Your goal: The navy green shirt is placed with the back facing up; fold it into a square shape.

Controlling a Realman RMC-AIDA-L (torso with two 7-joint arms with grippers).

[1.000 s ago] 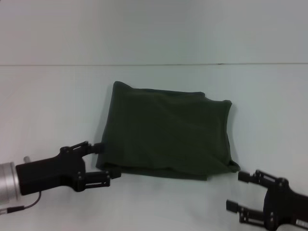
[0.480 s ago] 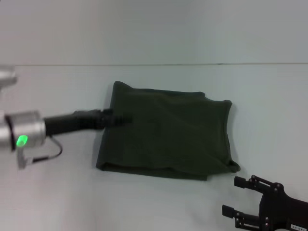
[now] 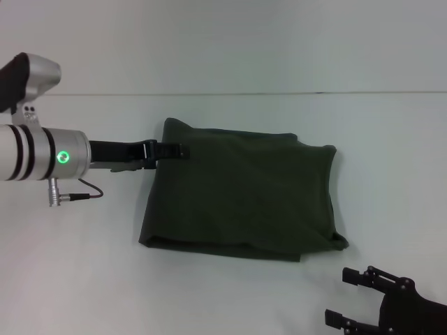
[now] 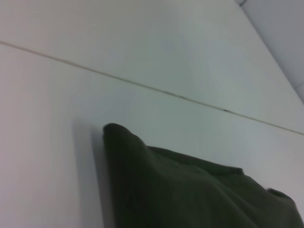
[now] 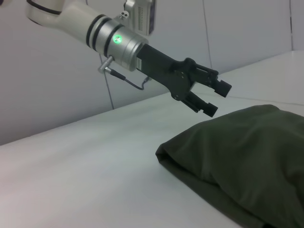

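Note:
The navy green shirt [image 3: 241, 192] lies folded into a rough square in the middle of the white table, plain side up. It also fills the lower part of the left wrist view [image 4: 180, 190] and shows in the right wrist view [image 5: 242, 152]. My left gripper [image 3: 174, 150] hangs over the shirt's far left corner. The right wrist view shows this left gripper [image 5: 217, 99] open, empty and held above the cloth without touching it. My right gripper [image 3: 347, 296] stands open and empty at the table's near right, a little off the shirt's near right corner.
The white table [image 3: 84, 279] runs all round the shirt, with a thin seam line [image 3: 223, 93] across its far part. A pale wall stands behind it. A cable loop [image 3: 84, 192] hangs under the left wrist.
My left arm has swung from the shirt's near left corner to its far left corner. The right gripper has drawn back slightly toward me. The shirt has not moved.

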